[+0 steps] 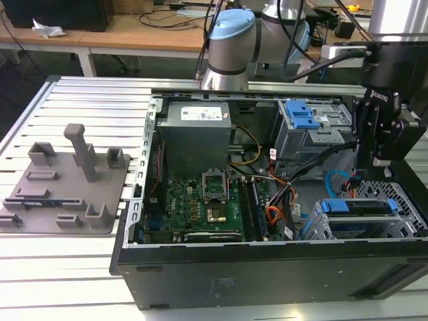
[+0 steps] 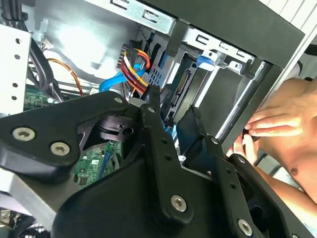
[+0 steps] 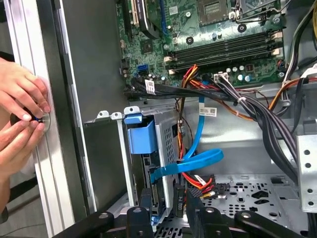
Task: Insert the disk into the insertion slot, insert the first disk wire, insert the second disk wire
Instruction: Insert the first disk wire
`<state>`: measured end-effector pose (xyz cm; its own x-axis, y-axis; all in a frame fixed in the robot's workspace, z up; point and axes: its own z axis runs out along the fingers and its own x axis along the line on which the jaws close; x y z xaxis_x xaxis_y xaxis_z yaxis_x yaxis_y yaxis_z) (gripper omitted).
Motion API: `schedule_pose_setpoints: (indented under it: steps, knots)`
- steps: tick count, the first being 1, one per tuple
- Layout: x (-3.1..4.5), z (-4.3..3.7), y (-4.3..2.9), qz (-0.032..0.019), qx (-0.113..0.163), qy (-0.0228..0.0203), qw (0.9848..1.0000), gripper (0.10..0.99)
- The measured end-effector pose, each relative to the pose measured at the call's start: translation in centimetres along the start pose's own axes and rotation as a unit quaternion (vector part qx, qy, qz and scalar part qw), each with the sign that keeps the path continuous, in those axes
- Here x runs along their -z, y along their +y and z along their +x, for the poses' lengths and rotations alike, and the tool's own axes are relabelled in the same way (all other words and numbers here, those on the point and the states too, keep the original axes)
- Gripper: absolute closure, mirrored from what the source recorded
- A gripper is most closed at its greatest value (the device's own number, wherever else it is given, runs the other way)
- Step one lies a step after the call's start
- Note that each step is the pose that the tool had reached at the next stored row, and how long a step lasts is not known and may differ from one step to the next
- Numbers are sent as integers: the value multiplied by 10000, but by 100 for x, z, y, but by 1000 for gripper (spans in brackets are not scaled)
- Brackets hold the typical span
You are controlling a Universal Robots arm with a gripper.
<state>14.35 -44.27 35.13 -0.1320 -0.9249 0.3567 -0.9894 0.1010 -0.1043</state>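
Disk (image 3: 141,138) sits inside the insertion slot (image 3: 167,144), blue caddy tab at the slot's mouth, so step one looks done. Second disk wire (image 3: 200,157) loops in beside the slot and its end lies against the disk's back edge. Can't tell if it's fully plugged. Red-yellow wire bundle (image 3: 199,179) ends in a dark plug just beside the slot and doesn't look seated, so at least one wire seems left.

Gripper (image 3: 168,201) hovers at that same end of the slot, jaws partly closed, most likely clamped on the dark plug. Room is tight there. The slot's sheet-metal wall is on one side, and a black cable bundle (image 3: 237,99) crosses just past the slot. The case wall (image 3: 94,74) is near on the other side. A person's hands (image 3: 22,116) are at the case's outer edge beyond that wall, well apart from the slot.
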Motion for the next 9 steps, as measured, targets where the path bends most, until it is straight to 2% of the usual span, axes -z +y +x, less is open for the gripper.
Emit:
schedule_pose_setpoints:
  steps: [4, 5, 7, 8, 9]
  knots:
    - [-35, -41, 0, 10, 8, 70, 10000, 678]
    - [-37, -55, -3, 14, 16, 98, 9999, 678]
    - [-36, -58, -7, 20, 40, 207, 9998, 678]
    - [-36, -63, -7, 26, 48, 238, 9997, 678]
    - [-36, -65, -7, 29, 55, 238, 9997, 678]
